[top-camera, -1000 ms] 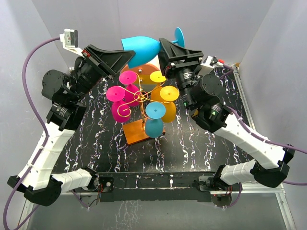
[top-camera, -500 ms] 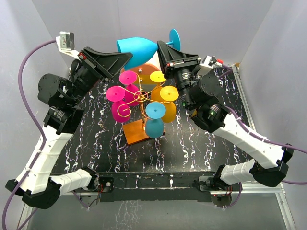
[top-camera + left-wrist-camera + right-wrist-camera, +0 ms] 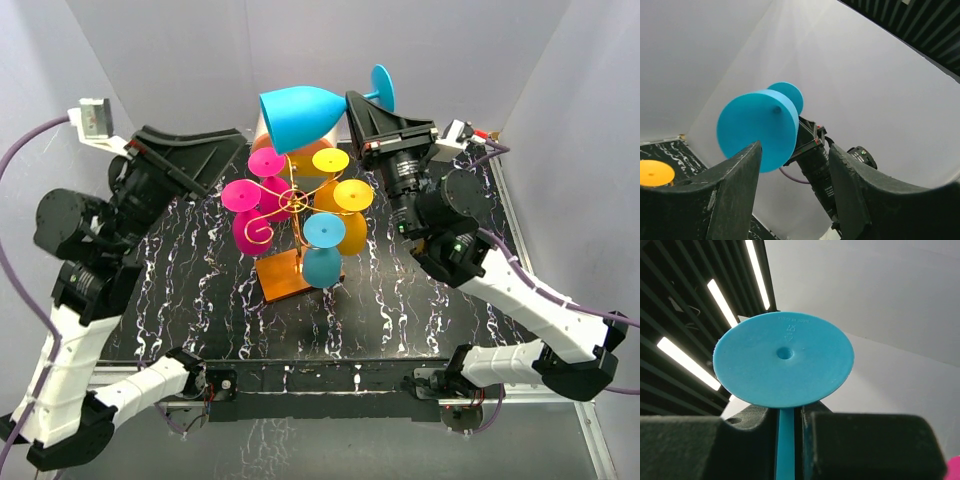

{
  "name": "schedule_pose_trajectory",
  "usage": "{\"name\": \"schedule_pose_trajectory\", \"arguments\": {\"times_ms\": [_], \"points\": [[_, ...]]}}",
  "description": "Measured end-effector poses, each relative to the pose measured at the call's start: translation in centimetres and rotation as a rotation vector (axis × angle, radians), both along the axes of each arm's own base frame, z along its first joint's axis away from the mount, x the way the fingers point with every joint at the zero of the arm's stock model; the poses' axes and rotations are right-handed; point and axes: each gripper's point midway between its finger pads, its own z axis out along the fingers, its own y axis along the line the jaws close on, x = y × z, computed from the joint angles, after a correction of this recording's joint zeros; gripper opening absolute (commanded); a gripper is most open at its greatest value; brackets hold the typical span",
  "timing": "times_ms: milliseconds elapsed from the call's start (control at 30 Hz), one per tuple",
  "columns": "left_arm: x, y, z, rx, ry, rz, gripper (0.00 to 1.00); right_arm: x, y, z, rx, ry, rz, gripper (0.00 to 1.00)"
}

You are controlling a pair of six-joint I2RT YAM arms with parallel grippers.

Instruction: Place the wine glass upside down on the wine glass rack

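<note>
Blue plastic wine glass [image 3: 300,112] is up in the air over the back of the rack, not on it. It is held by right gripper [image 3: 352,102], jaws pinched narrow on the thin blue stem between bowl and foot. Right wrist view shows the stem running up between the two dark fingers [image 3: 865,445] to the round foot disc.

Long axis near horizontal, slightly tilted: bowl mouth points left toward the left arm, foot points right and toward the back wall.

Left gripper [image 3: 240,140] is just left of the bowl, apart from it, jaws wide, nothing in them. In its wrist view the glass sits beyond the gap.

Thin gold wire rack [image 3: 293,201] with scroll arms stands on a flat orange rectangular base [image 3: 283,278], on the black white-veined bench [image 3: 200,300]. Rack carries plastic glasses hung upside down, feet up:
- pink ones [image 3: 267,160] on the left
- yellow one [image 3: 330,160]
- orange one [image 3: 352,195]
- light blue one [image 3: 324,230] at front

Cream-and-orange cylinder [image 3: 303,155] sits behind the rack, mostly hidden under the held glass
</note>
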Motion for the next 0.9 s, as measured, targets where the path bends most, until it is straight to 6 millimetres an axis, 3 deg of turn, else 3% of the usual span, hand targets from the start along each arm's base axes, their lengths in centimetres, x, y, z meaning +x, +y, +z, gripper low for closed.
{"name": "schedule_pose_trajectory", "arguments": {"times_ms": [233, 533, 733, 900], "points": [[-2.1, 3.3, 0.2, -0.006, 0.016, 0.109, 0.57, -1.9, -1.0, -1.6, -0.174, -0.077, -0.011, 0.00], [-3.9, 3.8, 3.4, -0.051, -0.006, 0.071, 0.61, -6.8, -0.5, 0.4, -0.353, -0.322, 0.108, 0.00], [-3.3, 2.7, 3.3, -0.036, 0.041, 0.024, 0.63, -8.3, 2.4, -1.0, -0.456, -0.424, 0.220, 0.00], [-2.3, 1.6, 2.2, -0.003, 0.113, -0.005, 0.69, -9.3, 6.6, -3.5, -0.559, -0.470, 0.318, 0.00]]}}
